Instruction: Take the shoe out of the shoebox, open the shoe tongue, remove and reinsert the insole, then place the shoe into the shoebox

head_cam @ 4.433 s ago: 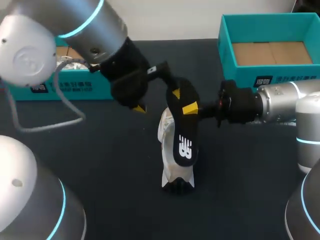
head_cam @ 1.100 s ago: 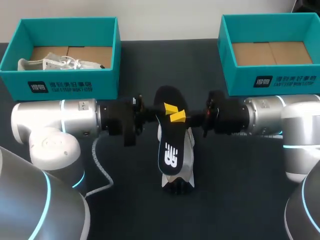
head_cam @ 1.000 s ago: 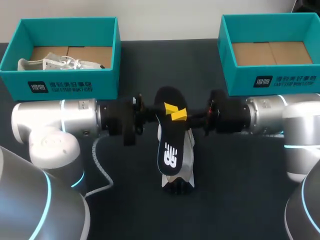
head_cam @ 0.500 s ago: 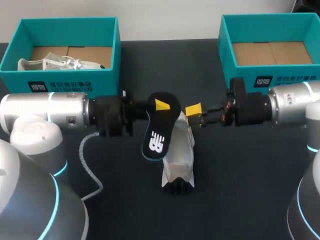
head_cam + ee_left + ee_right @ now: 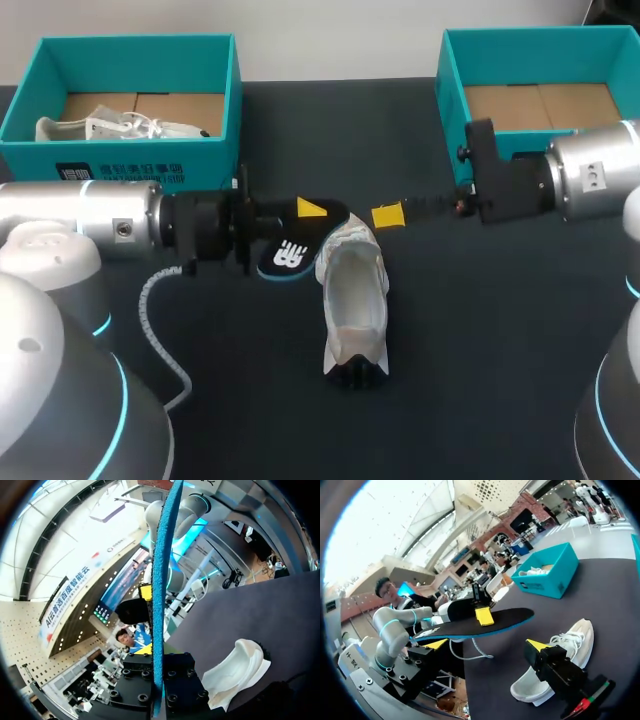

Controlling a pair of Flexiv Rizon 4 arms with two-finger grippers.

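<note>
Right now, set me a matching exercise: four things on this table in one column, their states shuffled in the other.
1 insole
2 white shoe
3 left shoebox
4 right fingers

A lying on the table, untouched
B open, empty
C clamped in the left fingers
D white items inside

Pairs: 1-C, 2-A, 3-D, 4-B

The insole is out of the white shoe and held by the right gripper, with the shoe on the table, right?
Not quite: the left gripper holds the insole, as the head view shows; the right gripper is open and empty. The white shoe is on the table.
</note>
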